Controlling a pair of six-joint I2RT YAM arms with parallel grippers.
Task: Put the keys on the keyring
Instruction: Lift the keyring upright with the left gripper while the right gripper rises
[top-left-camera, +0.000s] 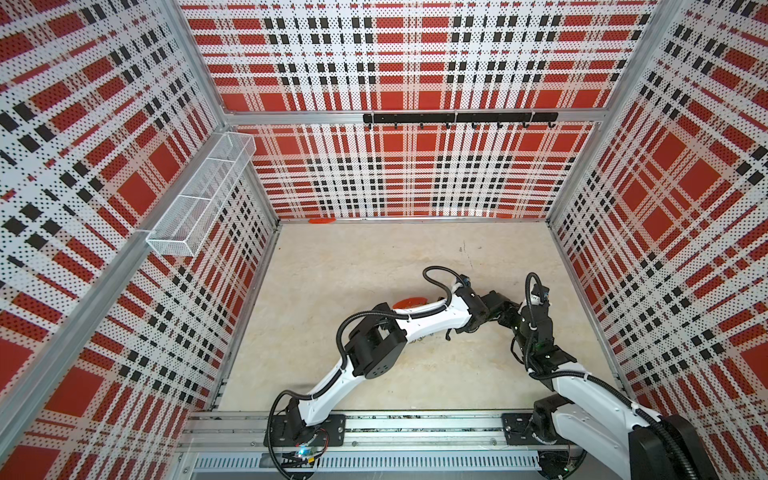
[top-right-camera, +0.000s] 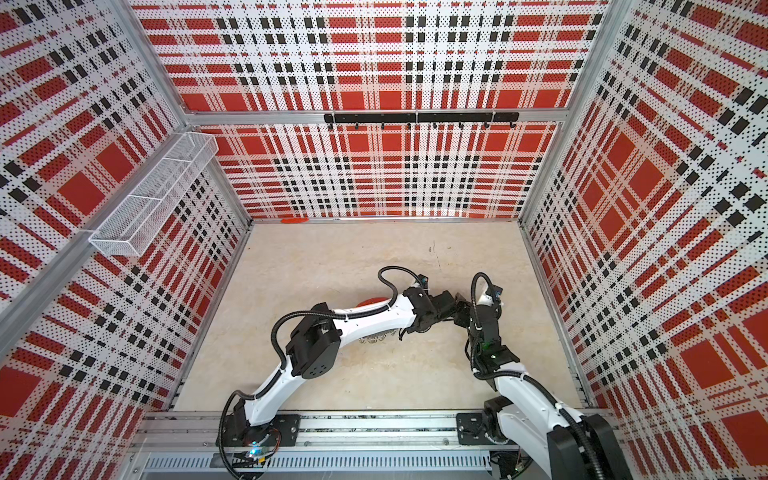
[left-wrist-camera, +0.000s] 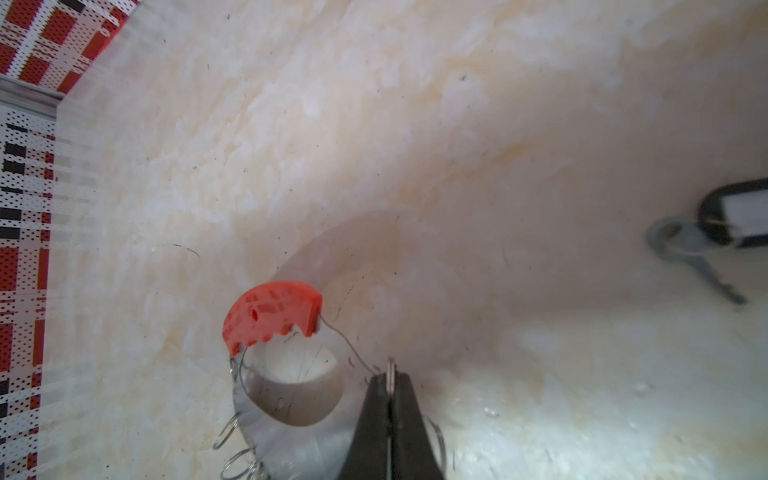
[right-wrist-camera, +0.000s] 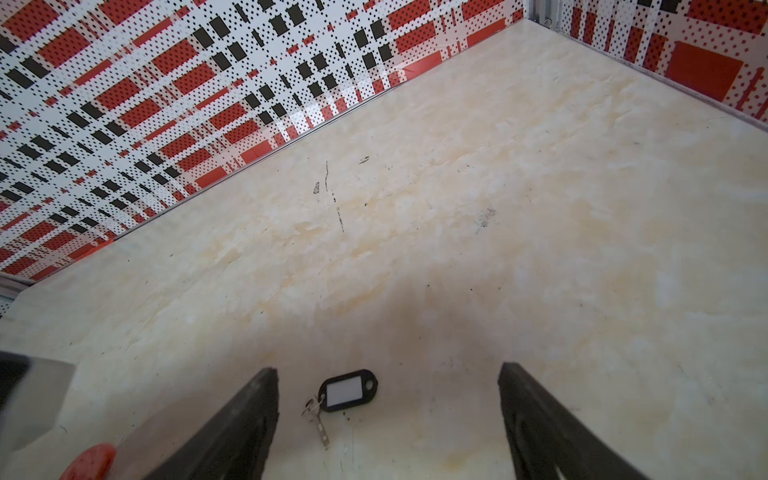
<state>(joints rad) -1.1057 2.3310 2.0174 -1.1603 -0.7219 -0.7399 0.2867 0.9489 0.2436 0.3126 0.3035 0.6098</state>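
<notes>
keyring (left-wrist-camera: 266, 428): held up off the desk (right-wrist-camera: 457, 208) by the left claw, mostly hidden under the left arm (top-left-camera: 428, 320) in both top views. only its red segment (left-wrist-camera: 272, 311) and part of the grey band show at the left wrist.
left claw (left-wrist-camera: 390, 378): closed tight, with a thin silver split ring (left-wrist-camera: 390, 368) pinched edge-on between the tips at the band's rim. likely reason: to pin that ring in place so a key can be worked onto it.
keys (right-wrist-camera: 347, 392): one small silver key joined to a black tag with a pale window, flat on the desk. they are near the keyring but apart from it, and nothing touches them.
right claw (right-wrist-camera: 387, 368): jaws spread wide and empty. it hangs over the keys, which lie between the two fingers, nearer one of them. the tips do not touch the desk.
step: judged to be the approach for picking up the keys, with the ring already secured and no key threaded yet.
next move: the tag looks thicker than the key, so it seems the surer place to close on.
risk: the flat key may slide on the smooth desk, and pulling on the ring could drag the whole keyring.
</notes>
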